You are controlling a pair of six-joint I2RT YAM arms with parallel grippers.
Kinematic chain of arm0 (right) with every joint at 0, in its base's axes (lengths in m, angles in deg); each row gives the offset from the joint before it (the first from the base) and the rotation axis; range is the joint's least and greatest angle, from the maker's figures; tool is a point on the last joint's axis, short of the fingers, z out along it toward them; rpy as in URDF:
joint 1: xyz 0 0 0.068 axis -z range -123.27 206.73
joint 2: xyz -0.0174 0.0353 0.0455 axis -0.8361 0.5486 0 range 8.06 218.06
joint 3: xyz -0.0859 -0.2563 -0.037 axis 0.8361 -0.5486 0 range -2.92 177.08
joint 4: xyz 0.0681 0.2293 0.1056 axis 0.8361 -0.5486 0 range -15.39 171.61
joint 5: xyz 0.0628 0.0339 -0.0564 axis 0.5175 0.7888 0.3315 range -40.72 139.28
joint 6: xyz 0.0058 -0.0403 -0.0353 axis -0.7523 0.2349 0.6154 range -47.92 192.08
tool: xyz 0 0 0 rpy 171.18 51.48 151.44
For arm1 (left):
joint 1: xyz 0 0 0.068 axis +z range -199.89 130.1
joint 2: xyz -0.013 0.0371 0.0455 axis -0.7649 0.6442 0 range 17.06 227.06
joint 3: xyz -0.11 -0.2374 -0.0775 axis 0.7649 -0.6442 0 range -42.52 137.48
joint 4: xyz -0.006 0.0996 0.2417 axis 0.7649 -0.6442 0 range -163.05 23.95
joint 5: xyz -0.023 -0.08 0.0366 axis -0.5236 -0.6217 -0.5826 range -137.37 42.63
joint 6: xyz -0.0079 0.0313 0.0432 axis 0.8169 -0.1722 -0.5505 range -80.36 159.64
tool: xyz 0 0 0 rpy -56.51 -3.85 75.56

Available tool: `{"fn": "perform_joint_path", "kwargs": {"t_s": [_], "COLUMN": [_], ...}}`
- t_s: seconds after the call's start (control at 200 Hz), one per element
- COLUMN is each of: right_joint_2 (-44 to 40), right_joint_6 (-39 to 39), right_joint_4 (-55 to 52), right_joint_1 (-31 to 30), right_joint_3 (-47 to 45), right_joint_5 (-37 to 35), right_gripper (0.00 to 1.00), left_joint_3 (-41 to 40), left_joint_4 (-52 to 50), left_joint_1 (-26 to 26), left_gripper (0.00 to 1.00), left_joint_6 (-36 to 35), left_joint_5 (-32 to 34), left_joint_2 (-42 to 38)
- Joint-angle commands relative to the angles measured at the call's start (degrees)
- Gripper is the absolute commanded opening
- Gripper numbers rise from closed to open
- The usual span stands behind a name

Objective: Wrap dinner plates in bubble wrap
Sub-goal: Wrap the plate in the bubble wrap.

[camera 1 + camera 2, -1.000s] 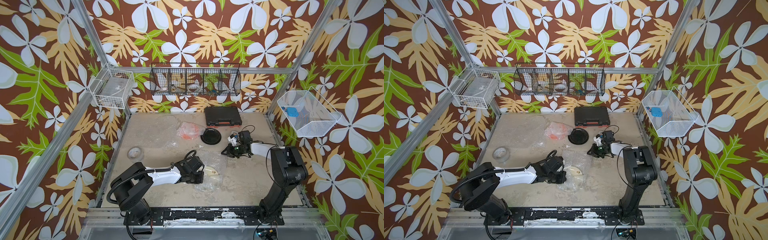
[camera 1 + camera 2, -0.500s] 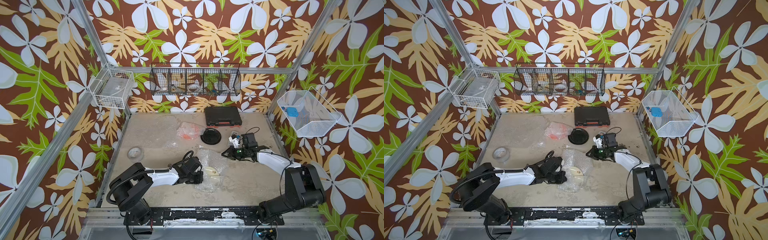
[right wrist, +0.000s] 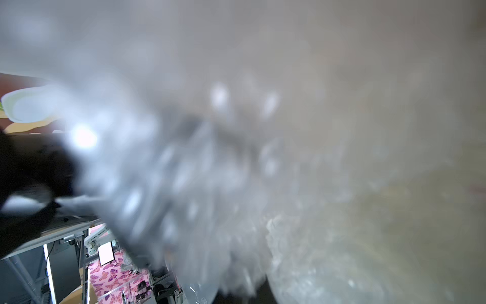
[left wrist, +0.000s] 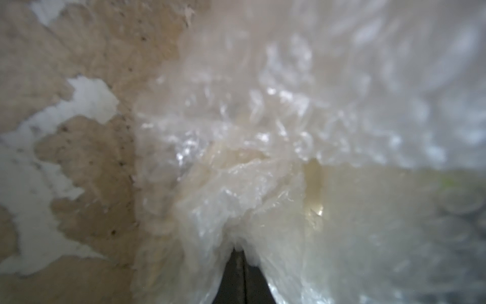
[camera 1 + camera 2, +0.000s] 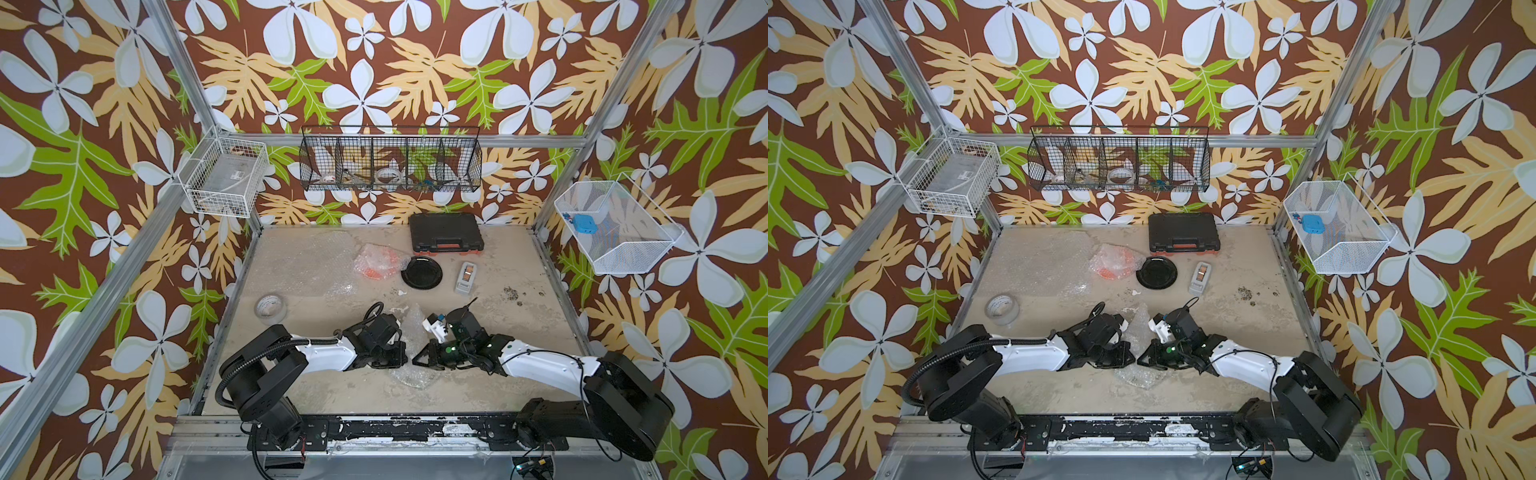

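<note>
Nearest, the left arm (image 5: 324, 357) and right arm (image 5: 540, 365) lie low over the front of the bench (image 5: 519, 324). Their tips almost meet over a crumpled bundle of bubble wrap (image 5: 411, 376). The left jaws are together, clamped on a bunched fold of it, as the left wrist view shows. Through the plastic there a cream plate (image 4: 381, 210) shows, lying inside the bundle. The right wrist view is blurred by wrap close to the lens. The right jaws are together, and the sheet gathers toward them, so I judge they pinch the opposite edge.

This looks like the folding step on the cream plate, with the edges drawn over it from both sides. The next move calls for laying those flaps flat so they overlap, without dragging the plate or tearing the thin plastic.

Farther back, a tape roll (image 5: 270, 308) sits to the left. Beyond it lie a spare flat sheet (image 5: 303, 257), an orange plate (image 5: 376, 266) already bundled in wrap, and just beside that a bare black plate (image 5: 422, 272). A tape dispenser (image 5: 466, 277) and a black case (image 5: 446, 239) are at the back.
</note>
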Motion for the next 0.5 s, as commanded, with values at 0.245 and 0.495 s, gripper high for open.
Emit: {"fn": "perform_joint_path", "kwargs": {"t_s": [0.245,0.495], "right_joint_2": [13.2,14.8], "right_joint_6": [-1.7,-0.7], "right_joint_4": [10.2,9.4], "right_joint_1": [-2.5,-2.5], "right_joint_3": [-2.7,-4.4], "right_joint_5": [-2.1,-3.8], "right_gripper": [0.00,0.00], "left_joint_3": [-0.3,8.3], "left_joint_4": [-11.4,-17.8], "left_joint_1": [0.2,0.2], "left_gripper": [0.00,0.00], "left_joint_6": [1.3,0.8], "left_joint_5": [3.9,3.8], "left_joint_2": [-0.5,-10.3]}}
